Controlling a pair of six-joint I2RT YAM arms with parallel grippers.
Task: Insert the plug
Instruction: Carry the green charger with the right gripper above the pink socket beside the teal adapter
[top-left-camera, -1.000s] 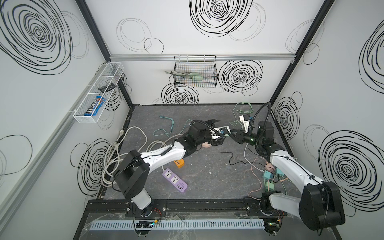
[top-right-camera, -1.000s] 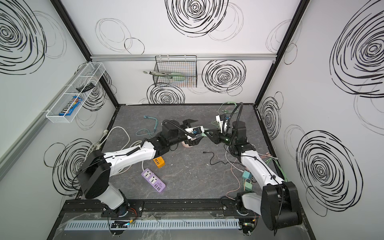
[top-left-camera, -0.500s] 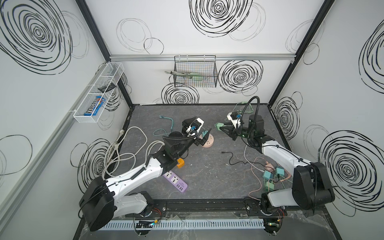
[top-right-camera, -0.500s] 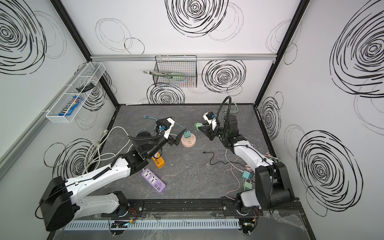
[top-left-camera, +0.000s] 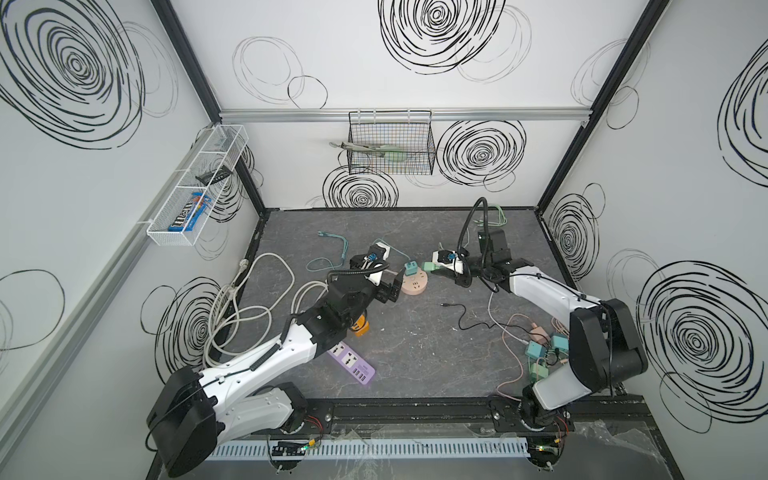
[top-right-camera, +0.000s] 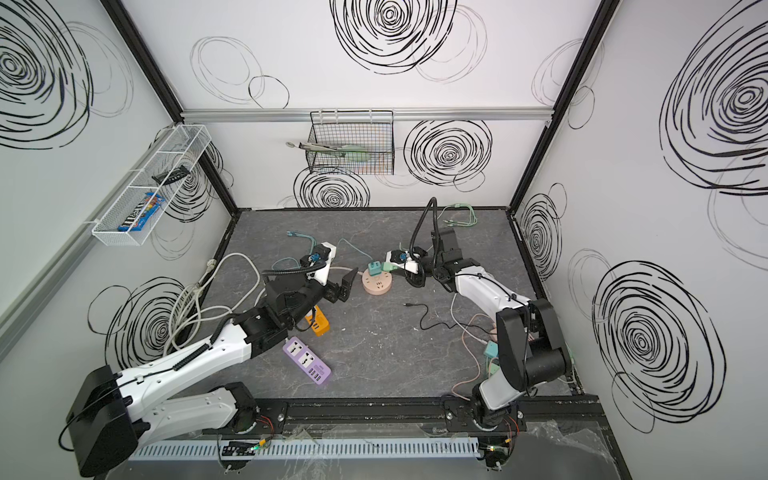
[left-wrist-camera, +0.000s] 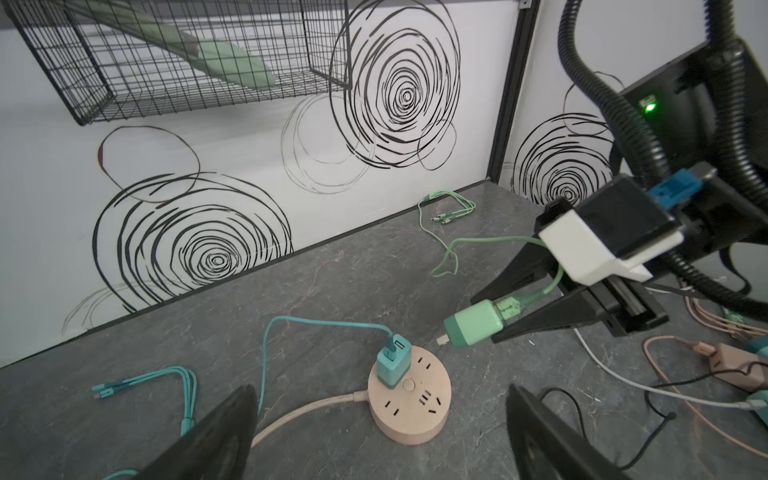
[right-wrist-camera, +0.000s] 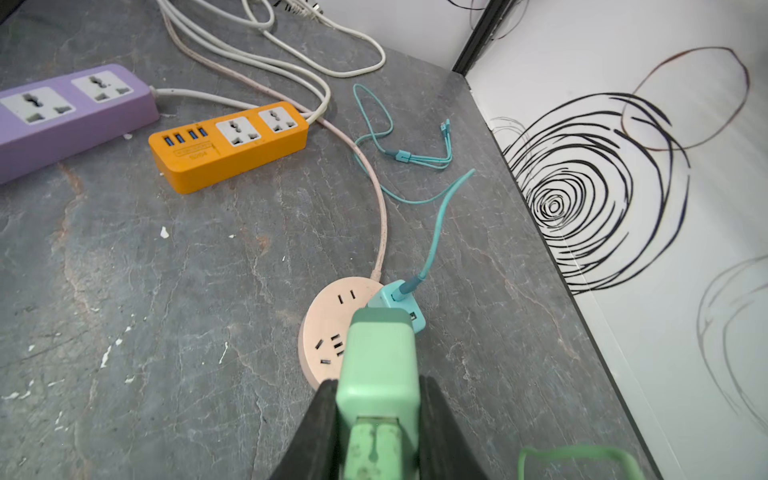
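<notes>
A light green plug (right-wrist-camera: 380, 365) is held off the table, my right gripper (right-wrist-camera: 378, 384) shut on its sides, with its prongs pointing at the round pink socket hub (right-wrist-camera: 328, 328). In both top views the green plug (top-left-camera: 428, 266) hangs just right of the hub (top-left-camera: 413, 286). A teal plug (left-wrist-camera: 392, 361) with a teal cable stands inserted in the hub (left-wrist-camera: 409, 399). My left gripper (left-wrist-camera: 380, 388) is open, raised above the table left of the hub, with nothing between its fingers. In a top view the left gripper (top-right-camera: 347, 286) stands apart from the hub (top-right-camera: 377, 284).
An orange power strip (right-wrist-camera: 228, 141) and a purple power strip (right-wrist-camera: 70, 112) lie front left of the hub. White cables (top-left-camera: 249, 299) coil at the left. A black cable (top-left-camera: 465, 316) and a heap of chargers (top-left-camera: 544, 345) lie at the right.
My left arm has drawn back leftward from the middle, where its gripper met the right one. My right gripper has carried the green plug leftward, up to the hub.
</notes>
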